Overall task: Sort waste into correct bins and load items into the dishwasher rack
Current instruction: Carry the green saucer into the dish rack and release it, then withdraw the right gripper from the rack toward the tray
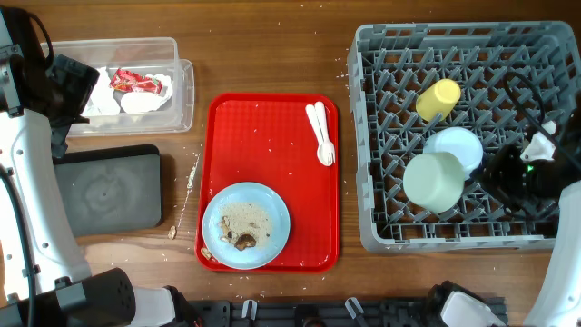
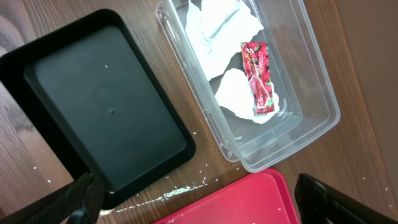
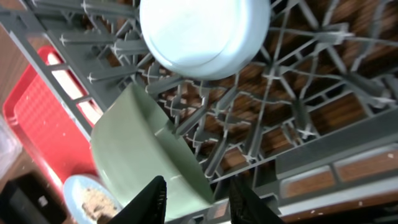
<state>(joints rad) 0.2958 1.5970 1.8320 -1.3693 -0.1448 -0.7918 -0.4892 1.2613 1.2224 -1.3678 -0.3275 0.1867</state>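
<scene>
Two fingers of the right gripper (image 3: pixel 198 190) are standing slightly apart around the rim of the pale green cup (image 3: pixel 143 146), which is leaning tilted among the pegs of the dishwasher rack (image 3: pixel 323 158), directly ahead of the fingertips. It is looking stiff, light and probably slick, so pinching that thin rim is likely safest. The left gripper (image 2: pixel 196 186) is hovering spread wide, gripping nothing.

white arm links (image 1: pixel 23 191) with black joints (image 1: pixel 64 86), black pincer fingers (image 3: pixel 152 202)

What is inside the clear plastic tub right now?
Crumpled white napkins, with a red-and-white wrapper on top. Anything beneath the napkins is covered, so I cannot tell.
</scene>
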